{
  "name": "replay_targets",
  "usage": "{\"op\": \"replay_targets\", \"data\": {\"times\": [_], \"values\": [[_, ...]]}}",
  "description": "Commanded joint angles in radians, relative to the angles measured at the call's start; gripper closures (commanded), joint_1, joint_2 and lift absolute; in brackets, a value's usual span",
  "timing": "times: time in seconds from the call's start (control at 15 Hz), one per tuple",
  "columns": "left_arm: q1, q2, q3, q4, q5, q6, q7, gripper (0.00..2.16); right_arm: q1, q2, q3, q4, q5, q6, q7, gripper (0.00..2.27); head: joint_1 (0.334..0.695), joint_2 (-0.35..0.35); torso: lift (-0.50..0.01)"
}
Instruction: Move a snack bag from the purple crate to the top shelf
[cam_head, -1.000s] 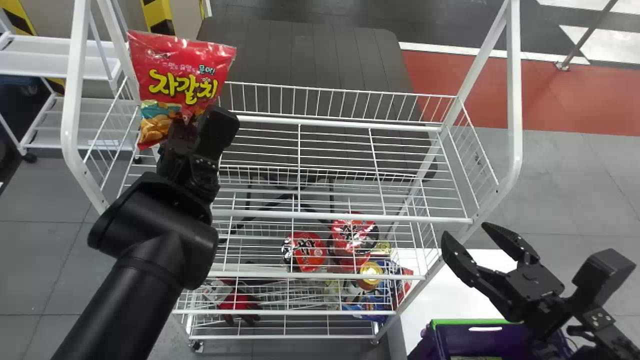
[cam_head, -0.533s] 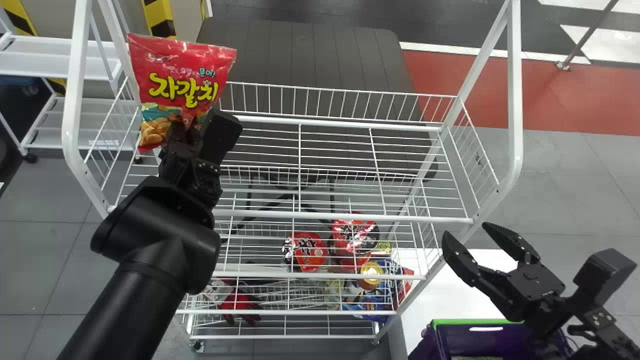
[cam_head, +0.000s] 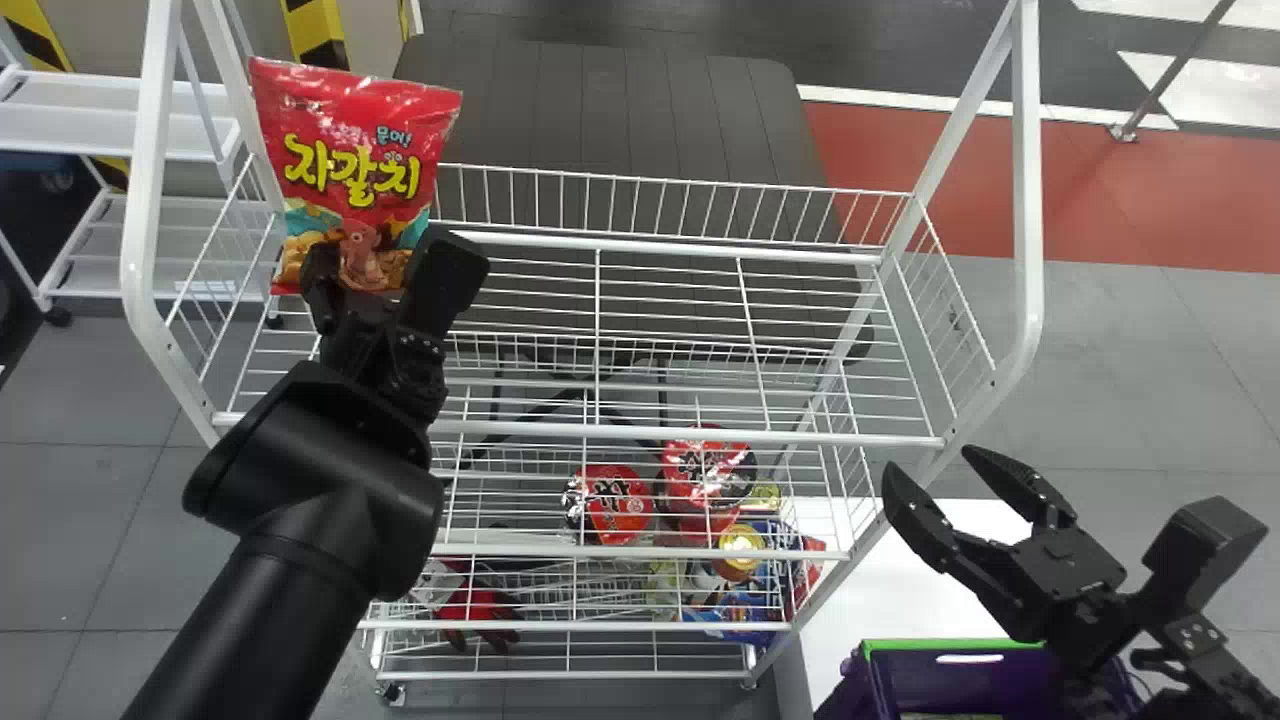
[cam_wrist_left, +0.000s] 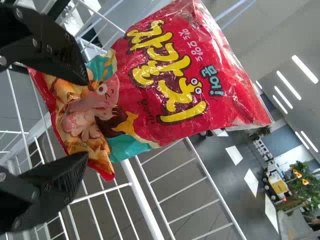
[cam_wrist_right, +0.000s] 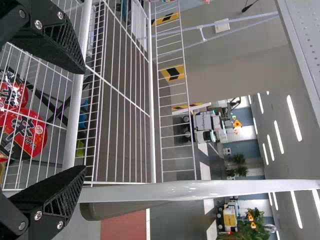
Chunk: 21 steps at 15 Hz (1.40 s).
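Head view: one snack bag (cam_head: 350, 150), two end effectors, one purple crate (cam_head: 850, 688) and at least two red-and-black packages (cam_head: 615, 505) are counted. The bag is seen upright at the left end of the top shelf (cam_head: 690, 433), its lower part framed by the parted fingers of the left end effector (cam_head: 388, 262), which is open. The right end effector (cam_head: 932, 468), also open, is parked above the tabletop (cam_head: 840, 590), near the crate. Compared with the earlier frame, the left fingers are spread wider, and the bag is shifted slightly leftward and turned.
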Motion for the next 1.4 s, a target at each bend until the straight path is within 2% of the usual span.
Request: {"op": "replay_targets", "data": {"times": [0.0, 0.53, 0.73, 0.87, 1.0, 1.33], "values": [[0.015, 0.0, 0.008, -0.027, -0.002, 0.0, 0.0, 0.35, 0.0, 0.0, 0.0, 0.0, 0.0, 0.0, 0.0, 0.15, 0.695, -0.133, 0.0], [0.171, 0.005, 0.018, -0.282, 0.009, 0.061, -0.025, 0.34, -0.001, -0.001, -0.003, -0.001, -0.012, 0.0, 0.0, 0.15, 0.695, -0.134, 0.0], [0.262, 0.005, 0.044, -0.384, 0.02, 0.068, -0.046, 0.34, -0.001, 0.0, 0.012, -0.055, -0.014, 0.031, -0.003, 0.15, 0.695, -0.141, 0.0], [0.338, 0.006, 0.073, -0.464, 0.052, 0.058, -0.046, 0.34, -0.008, 0.0, 0.04, -0.103, -0.002, 0.074, -0.041, 0.15, 0.695, -0.126, 0.0], [0.392, 0.008, 0.101, -0.506, 0.096, 0.025, -0.046, 0.34, -0.009, 0.003, 0.083, -0.156, 0.032, 0.114, -0.117, 0.15, 0.695, -0.108, 0.0], [0.506, 0.011, 0.179, -0.595, 0.198, -0.064, -0.045, 0.32, -0.008, 0.02, 0.19, -0.218, 0.106, 0.123, -0.201, 0.15, 0.695, -0.031, 0.0]]}}
